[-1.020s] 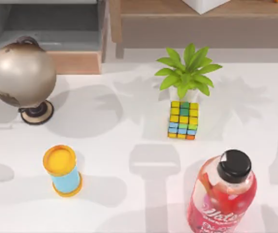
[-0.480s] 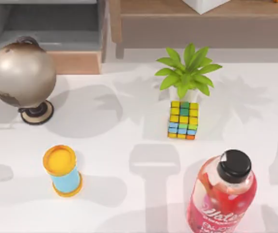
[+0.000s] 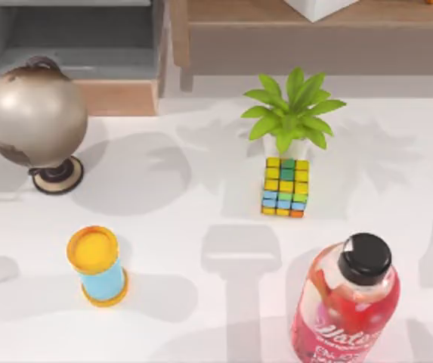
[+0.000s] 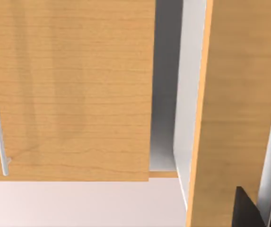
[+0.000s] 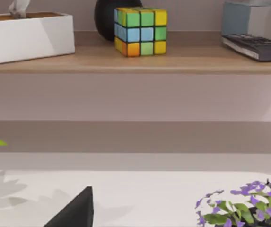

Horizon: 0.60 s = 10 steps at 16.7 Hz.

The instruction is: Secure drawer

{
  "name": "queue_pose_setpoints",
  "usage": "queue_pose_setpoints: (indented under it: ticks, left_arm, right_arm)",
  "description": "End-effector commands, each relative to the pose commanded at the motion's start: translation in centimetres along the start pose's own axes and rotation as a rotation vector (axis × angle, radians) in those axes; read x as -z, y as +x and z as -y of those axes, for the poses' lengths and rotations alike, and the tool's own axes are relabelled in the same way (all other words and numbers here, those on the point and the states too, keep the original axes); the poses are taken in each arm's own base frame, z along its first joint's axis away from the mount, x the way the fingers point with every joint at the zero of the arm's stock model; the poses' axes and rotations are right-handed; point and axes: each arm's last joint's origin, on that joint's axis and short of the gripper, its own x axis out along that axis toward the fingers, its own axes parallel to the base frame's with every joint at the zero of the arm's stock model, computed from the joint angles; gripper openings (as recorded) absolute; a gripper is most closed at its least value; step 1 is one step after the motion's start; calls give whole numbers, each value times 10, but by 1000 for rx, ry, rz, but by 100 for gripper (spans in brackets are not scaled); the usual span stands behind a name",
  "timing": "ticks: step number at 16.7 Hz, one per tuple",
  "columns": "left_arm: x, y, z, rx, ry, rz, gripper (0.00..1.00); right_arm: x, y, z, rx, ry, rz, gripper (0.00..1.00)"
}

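Drawer [image 3: 72, 53] stands pulled out at the bench's [image 3: 201, 227] far left, left of the globe [image 3: 35, 113]; either claw's grip cannot be told.

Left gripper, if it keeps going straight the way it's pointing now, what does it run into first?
Probably the tan wooden front panel straight ahead in the left wrist view, or the narrower upright wooden panel beside the gap; depth is hard to judge. A dark fingertip of the left gripper shows near that upright panel.

Matte black angular gripper [image 5: 76, 213] tips
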Motion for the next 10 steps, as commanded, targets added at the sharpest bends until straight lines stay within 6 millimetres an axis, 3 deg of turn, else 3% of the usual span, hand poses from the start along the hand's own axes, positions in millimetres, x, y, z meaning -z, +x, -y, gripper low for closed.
queue_pose_setpoints:
  ticks: [3, 10]
  left_arm:
    - [1, 10, 1, 3, -1, -4, 0]
    - [0, 63, -1, 0, 0, 0, 0]
  right_arm:
    - [0, 0, 0, 0, 0, 0, 100]
    - [0, 0, 0, 0, 0, 0, 100]
